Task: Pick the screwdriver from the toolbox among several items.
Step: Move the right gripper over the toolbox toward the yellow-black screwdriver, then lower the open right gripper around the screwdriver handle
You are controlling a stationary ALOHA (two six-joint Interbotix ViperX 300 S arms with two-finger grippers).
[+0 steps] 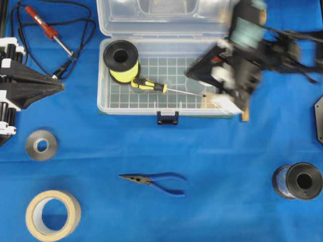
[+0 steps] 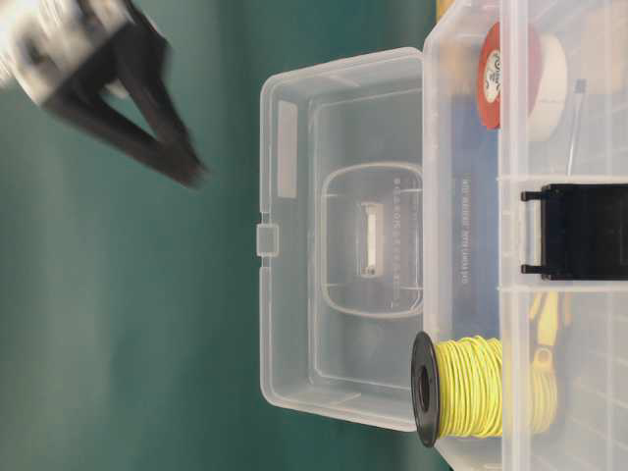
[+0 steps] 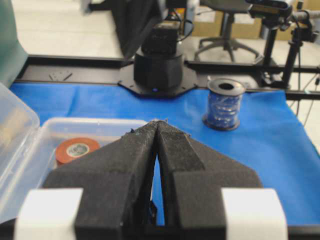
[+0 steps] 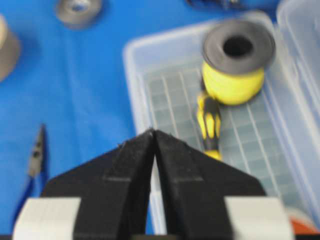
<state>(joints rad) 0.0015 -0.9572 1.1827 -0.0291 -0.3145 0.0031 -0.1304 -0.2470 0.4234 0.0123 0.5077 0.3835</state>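
Note:
The clear toolbox (image 1: 103, 96) stands open at the back middle, its black latch (image 1: 167, 117) at the front. The screwdriver (image 1: 150, 85), with a yellow-and-black handle, lies on the gridded floor next to the yellow wire spool (image 1: 121, 60). My right gripper (image 1: 191, 71), blurred, hovers shut and empty over the box's right end, its fingertips behind the shaft tip. In the right wrist view it (image 4: 153, 132) is above the box's front wall, with the screwdriver (image 4: 210, 122) ahead on the right. The red-and-white tape roll (image 3: 75, 149) lies in the box. My left gripper (image 1: 60, 86) is shut and empty, left of the box.
A red soldering iron (image 1: 48, 30) with its cord lies at the back left. A grey tape roll (image 1: 41, 145) and a masking tape roll (image 1: 53, 214) lie at the front left. Blue-handled pliers (image 1: 154, 180) are at the front middle, and a dark wire spool (image 1: 298, 180) is at the front right.

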